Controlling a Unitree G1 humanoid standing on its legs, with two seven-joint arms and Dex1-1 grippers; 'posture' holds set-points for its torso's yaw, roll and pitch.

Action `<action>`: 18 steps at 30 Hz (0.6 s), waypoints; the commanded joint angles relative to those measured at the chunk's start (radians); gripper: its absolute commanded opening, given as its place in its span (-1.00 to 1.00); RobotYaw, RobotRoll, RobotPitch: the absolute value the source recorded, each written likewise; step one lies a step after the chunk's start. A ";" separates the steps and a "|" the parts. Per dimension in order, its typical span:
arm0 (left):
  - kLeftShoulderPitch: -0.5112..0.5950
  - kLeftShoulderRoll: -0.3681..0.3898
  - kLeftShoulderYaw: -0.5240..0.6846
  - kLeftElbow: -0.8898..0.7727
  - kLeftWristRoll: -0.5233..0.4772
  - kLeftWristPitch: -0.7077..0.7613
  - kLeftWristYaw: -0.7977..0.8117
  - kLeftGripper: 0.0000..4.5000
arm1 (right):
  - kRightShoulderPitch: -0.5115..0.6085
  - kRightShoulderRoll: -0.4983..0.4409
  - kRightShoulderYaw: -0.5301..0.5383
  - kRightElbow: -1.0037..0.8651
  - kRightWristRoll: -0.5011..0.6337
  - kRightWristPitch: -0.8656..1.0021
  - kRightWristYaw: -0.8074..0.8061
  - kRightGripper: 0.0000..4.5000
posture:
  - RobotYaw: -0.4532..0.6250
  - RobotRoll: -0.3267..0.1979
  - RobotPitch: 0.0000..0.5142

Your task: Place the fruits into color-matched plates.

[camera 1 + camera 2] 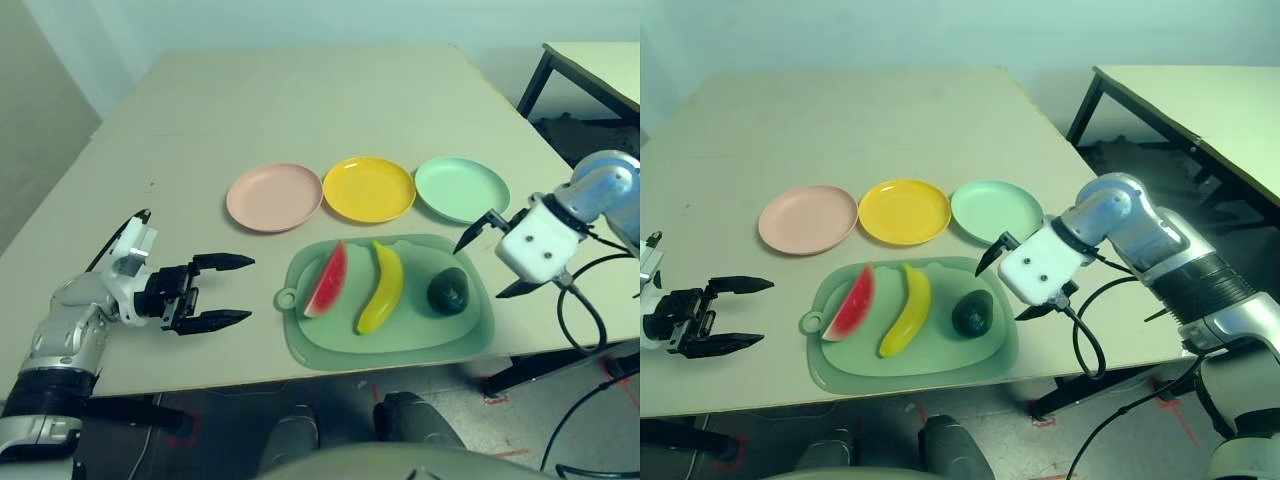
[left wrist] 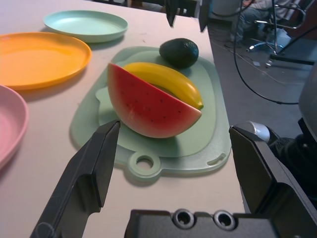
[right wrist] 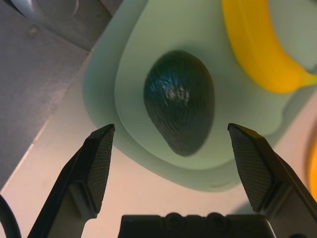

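Lying on the green mat are the watermelon, banana and avocado. Behind the mat, the pink plate, yellow plate and green plate hold nothing. Both the left pincer and right pincer are spread.

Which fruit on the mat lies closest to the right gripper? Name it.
The dark green avocado, at the mat's right end beside the open right gripper; the banana and watermelon wedge lie farther left.
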 commanded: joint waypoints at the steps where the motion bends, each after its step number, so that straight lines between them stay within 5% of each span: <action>1: 0.004 -0.007 0.020 -0.015 0.010 0.013 -0.003 0.99 | -0.014 0.042 0.019 0.015 -0.021 0.012 0.004 1.00 | -0.35 0.25 -0.81; 18: -0.026 -0.024 0.043 -0.013 0.032 0.038 0.008 0.99 | 0.011 0.148 0.035 0.091 -0.105 -0.012 0.004 1.00 | -0.37 0.25 -0.80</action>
